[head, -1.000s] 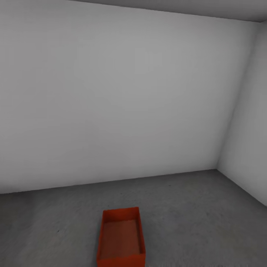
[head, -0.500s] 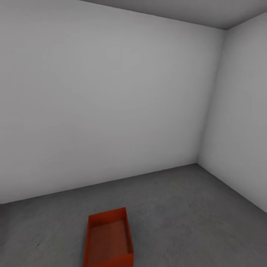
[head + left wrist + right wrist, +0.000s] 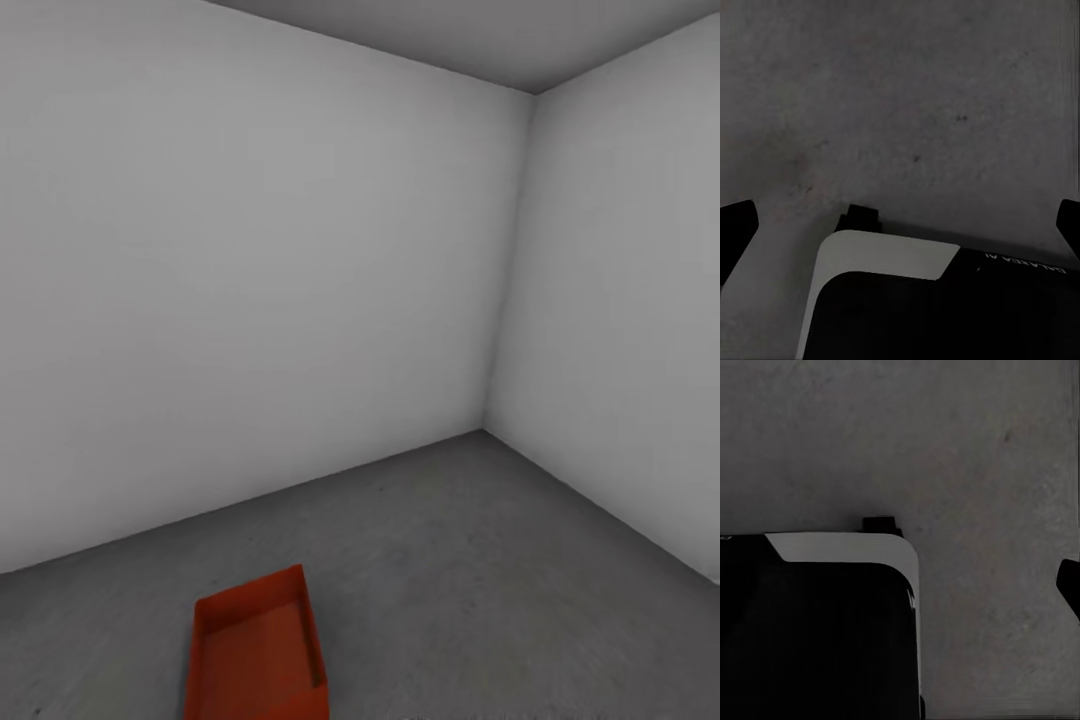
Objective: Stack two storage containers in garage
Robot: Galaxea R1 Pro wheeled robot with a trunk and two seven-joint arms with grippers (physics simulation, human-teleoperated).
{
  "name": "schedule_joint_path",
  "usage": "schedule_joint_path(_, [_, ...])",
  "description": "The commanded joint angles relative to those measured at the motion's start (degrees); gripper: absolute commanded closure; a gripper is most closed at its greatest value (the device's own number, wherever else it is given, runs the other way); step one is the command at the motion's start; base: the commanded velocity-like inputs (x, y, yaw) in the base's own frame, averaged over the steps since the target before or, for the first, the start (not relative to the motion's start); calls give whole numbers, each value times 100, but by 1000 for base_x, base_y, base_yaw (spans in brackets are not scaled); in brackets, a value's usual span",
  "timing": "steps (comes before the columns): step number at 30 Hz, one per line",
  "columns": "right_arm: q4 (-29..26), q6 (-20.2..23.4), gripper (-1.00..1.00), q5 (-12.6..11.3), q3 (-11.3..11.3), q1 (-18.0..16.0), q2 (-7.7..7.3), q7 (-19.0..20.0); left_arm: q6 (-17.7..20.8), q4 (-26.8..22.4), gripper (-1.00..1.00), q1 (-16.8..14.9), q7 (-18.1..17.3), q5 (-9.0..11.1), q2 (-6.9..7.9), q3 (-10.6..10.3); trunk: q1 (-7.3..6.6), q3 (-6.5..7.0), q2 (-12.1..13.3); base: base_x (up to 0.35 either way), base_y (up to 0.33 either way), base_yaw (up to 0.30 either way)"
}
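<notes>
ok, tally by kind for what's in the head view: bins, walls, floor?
Orange-red storage container: 1
White walls: 2, back wall and right wall
Grey concrete floor: 1
Total: 4

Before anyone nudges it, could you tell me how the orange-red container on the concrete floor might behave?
The storage container looks lidless, empty and thin-walled, so probably light with flexible walls. Its flat base on the rough floor suggests it would slide, not roll or tip.
</notes>
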Motion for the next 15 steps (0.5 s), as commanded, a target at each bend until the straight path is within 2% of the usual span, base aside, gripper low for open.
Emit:
schedule_joint_path(1, [19, -34, -100, -66, 49, -9, 0, -4, -10, 3, -100, -4, -21, 39, 2, 9, 0, -7, -4, 0, 0, -297])
schedule_joint_path(15, [19, -51, -100, -90, 49, -9, -4, -5, -10, 9, -100, -1, -21, 38, 1, 9, 0, -7, -4, 0, 0, -297])
